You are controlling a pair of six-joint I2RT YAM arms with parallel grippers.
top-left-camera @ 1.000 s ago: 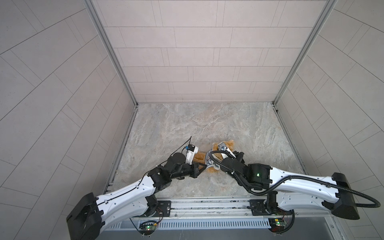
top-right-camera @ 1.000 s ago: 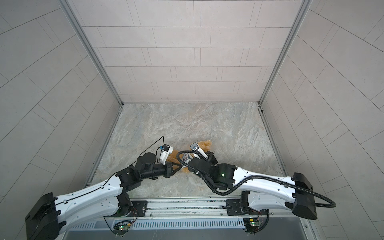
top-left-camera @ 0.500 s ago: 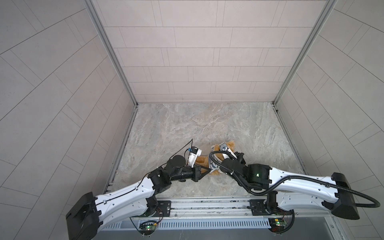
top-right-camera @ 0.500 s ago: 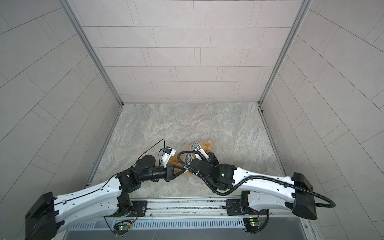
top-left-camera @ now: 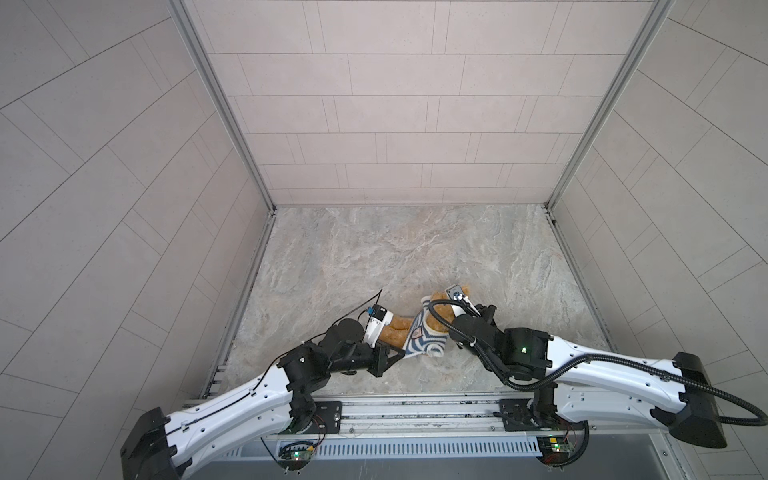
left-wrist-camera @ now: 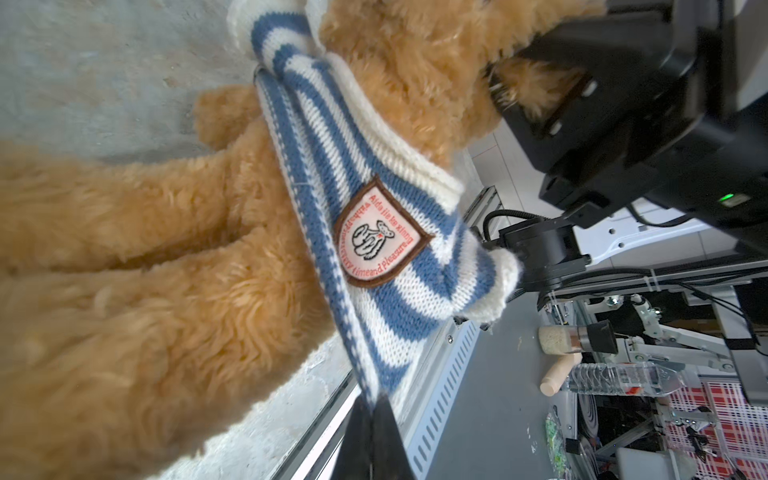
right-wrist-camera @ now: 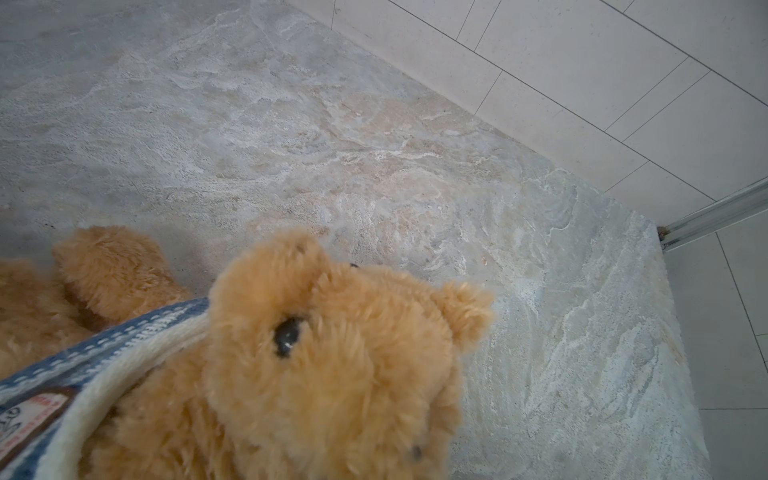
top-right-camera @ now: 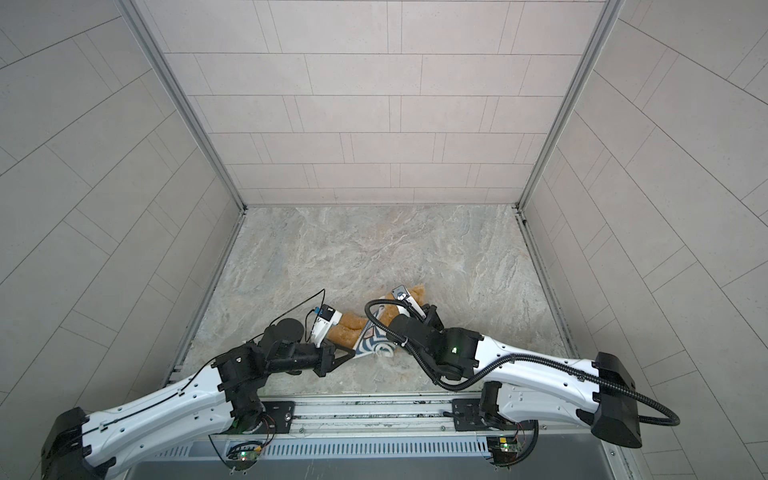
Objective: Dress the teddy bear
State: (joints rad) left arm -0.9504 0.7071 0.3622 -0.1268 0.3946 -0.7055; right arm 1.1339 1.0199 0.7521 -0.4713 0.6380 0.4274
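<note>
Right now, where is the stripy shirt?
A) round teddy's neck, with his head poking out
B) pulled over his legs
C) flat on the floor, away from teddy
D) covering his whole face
A: the stripy shirt sits round the teddy bear with its cream collar at his neck, and his head and legs are uncovered.

Bright, even, soft light in both top views, with only faint shadow on the floor beside the teddy bear. Straight lines bow toward the frame edges. Wrist views: teddy bear fur nearest the lens is blurred, floor behind it sharper.
</note>
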